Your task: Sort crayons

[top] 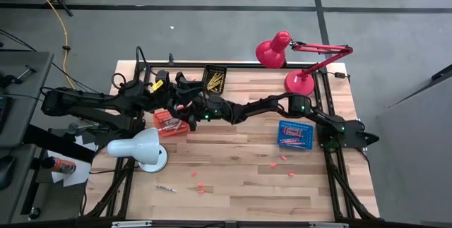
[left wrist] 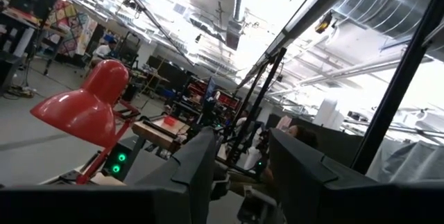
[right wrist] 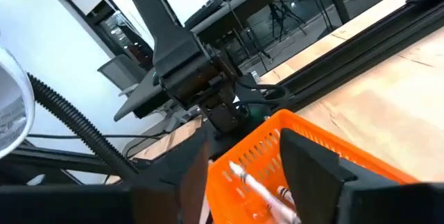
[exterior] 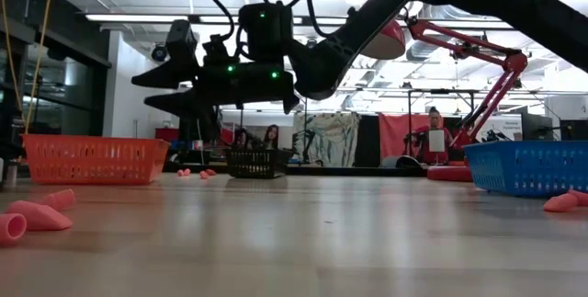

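Three baskets hold crayons: an orange one [top: 169, 123] with pale sticks, a black one [top: 215, 78] with yellow sticks, and a blue one [top: 294, 134] with purplish-grey and red sticks. One thin greyish crayon [top: 166, 188] lies on the table near the front edge. My right gripper [top: 189, 117] hangs open over the orange basket's right end [right wrist: 326, 154]. Pale crayons [right wrist: 267, 193] lie in that basket below the fingers. My left gripper [top: 182, 90] is open and empty, raised above the table between the orange and black baskets, and tilted up toward the room [left wrist: 243, 168].
A white lamp [top: 138, 147] stands at the front left and a red lamp [top: 282, 51] at the back right. Small pink chips [top: 282, 157] lie scattered on the wood toward the front. The two arms cross close together over the table's back left.
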### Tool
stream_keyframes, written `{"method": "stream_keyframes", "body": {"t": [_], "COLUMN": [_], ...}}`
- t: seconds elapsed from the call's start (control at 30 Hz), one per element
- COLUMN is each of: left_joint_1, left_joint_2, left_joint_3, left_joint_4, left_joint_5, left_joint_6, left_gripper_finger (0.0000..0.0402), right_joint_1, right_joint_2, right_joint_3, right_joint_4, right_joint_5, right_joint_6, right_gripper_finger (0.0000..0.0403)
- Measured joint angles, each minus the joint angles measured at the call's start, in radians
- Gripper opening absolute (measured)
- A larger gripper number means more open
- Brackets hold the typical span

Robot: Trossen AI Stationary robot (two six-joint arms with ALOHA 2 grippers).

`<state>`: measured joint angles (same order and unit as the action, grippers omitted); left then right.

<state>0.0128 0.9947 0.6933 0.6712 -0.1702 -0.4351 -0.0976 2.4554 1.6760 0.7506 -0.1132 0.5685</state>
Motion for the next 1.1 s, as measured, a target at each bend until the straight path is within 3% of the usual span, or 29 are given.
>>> {"method": "stream_keyframes", "body": {"t": [0.13, 0.33, 0.43, 0.53, 0.7, 0.8, 0.93, 1.1], "left_joint_1": [0.0, 0.0, 0.0, 0.0, 0.0, 0.0, 0.001, 0.001], "left_joint_2": [0.0, 0.0, 0.0, 0.0, 0.0, 0.0, 0.0, 0.0], "left_joint_3": [0.0, 0.0, 0.0, 0.0, 0.0, 0.0, 0.0, 0.0], "left_joint_4": [-0.001, 0.001, 0.006, 0.006, 0.008, 0.008, 0.003, -0.026], "left_joint_5": [0.008, 0.01, 0.011, 0.011, 0.011, 0.008, 0.007, 0.006], "left_joint_6": [0.0, 0.0, 0.0, -0.006, -0.006, -0.006, 0.019, 0.094], "left_gripper_finger": [0.0124, 0.0124, 0.0124, 0.0124, 0.0124, 0.0124, 0.0124, 0.0124], "right_joint_1": [-0.017, -0.101, -0.147, -0.18, -0.195, -0.194, -0.189, -0.135], "right_joint_2": [-0.007, -0.073, -0.13, -0.21, -0.346, -0.433, -0.591, -0.838], "right_joint_3": [0.0, 0.0, 0.0, 0.0, -0.007, -0.074, -0.315, -0.69], "right_joint_4": [-0.007, -0.035, -0.154, -0.401, -0.987, -1.18, -1.137, -0.837], "right_joint_5": [-0.037, -0.33, -0.492, -0.581, -0.536, -0.479, -0.468, -0.391], "right_joint_6": [0.055, 0.145, 0.128, -0.005, -0.385, -0.525, -0.498, -0.275], "right_gripper_finger": [0.0186, 0.0188, 0.0188, 0.0188, 0.0188, 0.0188, 0.0188, 0.0188]}}
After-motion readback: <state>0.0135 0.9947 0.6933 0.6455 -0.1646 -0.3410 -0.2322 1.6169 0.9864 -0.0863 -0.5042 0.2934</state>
